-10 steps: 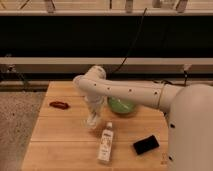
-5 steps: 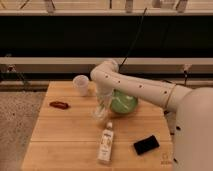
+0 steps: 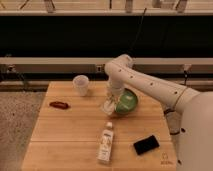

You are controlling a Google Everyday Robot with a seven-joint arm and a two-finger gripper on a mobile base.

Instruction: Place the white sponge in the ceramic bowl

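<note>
My gripper (image 3: 110, 106) hangs from the white arm that reaches in from the right. It hovers just left of the green ceramic bowl (image 3: 128, 102), at its left rim. It is shut on the white sponge (image 3: 108, 108), a small off-white block seen at the fingertips, held a little above the wooden table. The wrist hides part of the bowl's left side.
A translucent plastic cup (image 3: 81, 84) stands at the back left of the wooden table (image 3: 60, 135). A small red object (image 3: 59, 104) lies at the left. A white labelled bottle (image 3: 105, 142) lies in front. A black block (image 3: 146, 145) lies at the front right.
My gripper has moved right and back with the sponge, from the table's middle to the bowl's left rim. The cup now shows fully.
</note>
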